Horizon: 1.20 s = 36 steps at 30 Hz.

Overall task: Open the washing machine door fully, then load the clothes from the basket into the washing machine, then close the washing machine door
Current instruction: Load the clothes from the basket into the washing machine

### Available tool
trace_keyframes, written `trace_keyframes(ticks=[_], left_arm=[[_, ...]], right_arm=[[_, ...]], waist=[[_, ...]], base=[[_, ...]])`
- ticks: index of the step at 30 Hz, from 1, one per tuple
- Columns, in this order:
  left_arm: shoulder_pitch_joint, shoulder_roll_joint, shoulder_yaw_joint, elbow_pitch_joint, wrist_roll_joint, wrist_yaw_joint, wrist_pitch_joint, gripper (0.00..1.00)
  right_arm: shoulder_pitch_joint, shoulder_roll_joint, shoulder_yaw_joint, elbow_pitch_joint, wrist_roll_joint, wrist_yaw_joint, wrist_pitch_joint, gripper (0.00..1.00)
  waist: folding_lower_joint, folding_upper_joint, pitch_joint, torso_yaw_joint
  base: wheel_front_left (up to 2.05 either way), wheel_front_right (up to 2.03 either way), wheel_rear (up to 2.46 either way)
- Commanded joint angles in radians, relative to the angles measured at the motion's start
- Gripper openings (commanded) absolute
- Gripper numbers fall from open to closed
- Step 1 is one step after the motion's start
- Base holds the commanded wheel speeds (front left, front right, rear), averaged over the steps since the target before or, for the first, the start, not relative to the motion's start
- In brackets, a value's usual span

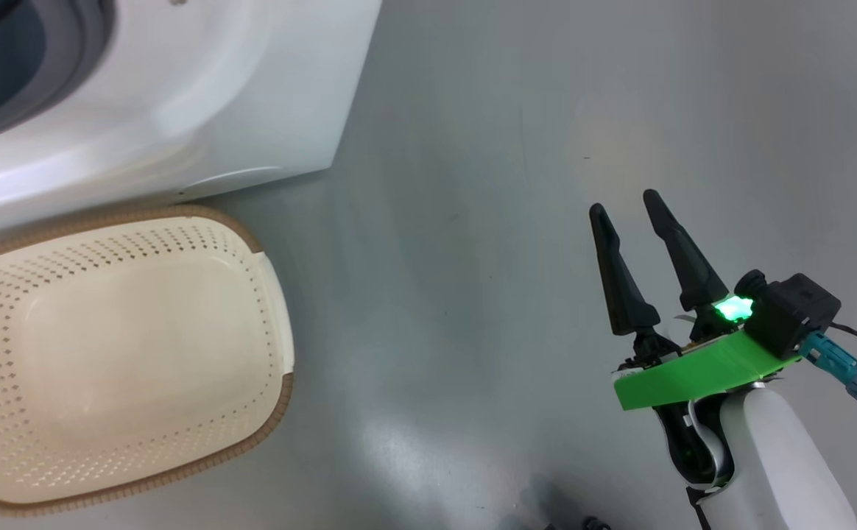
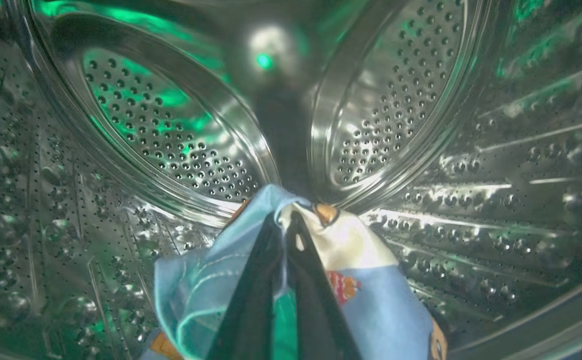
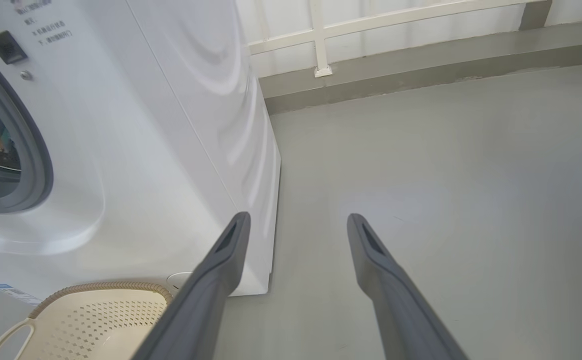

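Left gripper (image 2: pixel 285 216) reaches straight ahead, its two dark fingers pressed tight together, and there's the clothes (image 2: pixel 386 305) pinched between them. Right gripper (image 1: pixel 623 205) hangs low on the right, fingers spread wide with nothing between them, green light (image 1: pixel 734 308) glowing at the wrist, pale forearm (image 1: pixel 782 456) sloping behind.

Head view downward on basket (image 1: pixel 119 346), shared with low right wrist; left wrist inside washing machine (image 2: pixel 171 140).

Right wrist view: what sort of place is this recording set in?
Likely a laundry area: a white front-loading washing machine stands on a plain grey floor, a perforated laundry basket at its foot, a white wall behind.
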Motion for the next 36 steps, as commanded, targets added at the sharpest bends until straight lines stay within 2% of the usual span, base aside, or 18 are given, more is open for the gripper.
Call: trace_keyframes(ticks=[1, 5, 13, 14, 15, 16, 17, 19, 20, 28, 36], left_arm=[[0.021, 0.048, 0.003, -0.003, 0.025, 0.004, -0.005, 0.0], [0.024, 0.052, -0.014, 0.078, 0.047, 0.001, -0.005, 0.0], [-0.031, 0.054, -0.046, 0.258, 0.043, -0.033, 0.032, 0.0], [-0.036, 0.053, -0.053, 0.274, 0.043, -0.037, 0.047, 0.07], [-0.041, 0.052, -0.058, 0.285, 0.043, -0.04, 0.057, 0.32], [-0.046, 0.051, -0.06, 0.294, 0.039, -0.043, 0.066, 0.41], [-0.05, 0.05, -0.06, 0.301, 0.034, -0.045, 0.071, 0.46], [-0.056, 0.046, -0.066, 0.31, 0.029, -0.048, 0.077, 0.88], [-0.058, 0.045, -0.067, 0.314, 0.024, -0.05, 0.077, 1.0], [-0.04, 0.022, -0.062, 0.323, -0.03, -0.055, 0.03, 1.0], [0.039, -0.016, -0.064, 0.264, -0.123, -0.056, 0.0, 1.0]], right_arm=[[0.007, 0.003, 0.026, -0.018, 0.01, 0.002, -0.005, 1.0], [0.012, 0.006, 0.038, -0.014, 0.011, 0.002, -0.005, 1.0], [0.015, 0.009, 0.042, -0.012, 0.013, 0.002, -0.005, 1.0], [0.016, 0.01, 0.041, -0.012, 0.013, 0.002, -0.005, 1.0], [0.017, 0.01, 0.04, -0.012, 0.014, 0.002, -0.005, 1.0], [0.017, 0.01, 0.04, -0.012, 0.014, 0.002, -0.005, 1.0], [0.017, 0.011, 0.04, -0.011, 0.014, 0.002, -0.005, 1.0], [0.016, 0.011, 0.039, -0.011, 0.015, 0.002, -0.005, 1.0], [0.015, 0.011, 0.039, -0.011, 0.015, 0.002, -0.005, 1.0], [0.014, 0.008, 0.028, -0.007, 0.012, 0.002, -0.005, 1.0], [0.024, -0.004, 0.017, -0.006, 0.01, 0.002, -0.005, 1.0]], waist=[[0.0, 0.0, -0.004, -0.008], [0.0, 0.0, -0.01, -0.02], [0.0, 0.0, -0.014, -0.028], [0.0, 0.0, -0.015, -0.027], [0.0, 0.0, -0.015, -0.026], [0.0, 0.0, -0.016, -0.025], [0.0, 0.0, -0.017, -0.024], [0.0, 0.0, -0.019, -0.02], [0.0, 0.0, -0.021, -0.018], [0.0, 0.0, -0.043, 0.0], [0.0, 0.0, -0.074, 0.025]], base=[[0.0, 0.0, 0.0], [0.0, 0.0, 0.0], [0.0, 0.0, 0.0], [0.0, 0.0, 0.0], [0.0, 0.0, 0.0], [0.0, 0.0, 0.0], [0.0, 0.0, 0.0], [0.0, 0.0, 0.0], [0.0, 0.0, 0.0], [0.0, 0.0, 0.0], [0.0, 0.0, 0.0]])
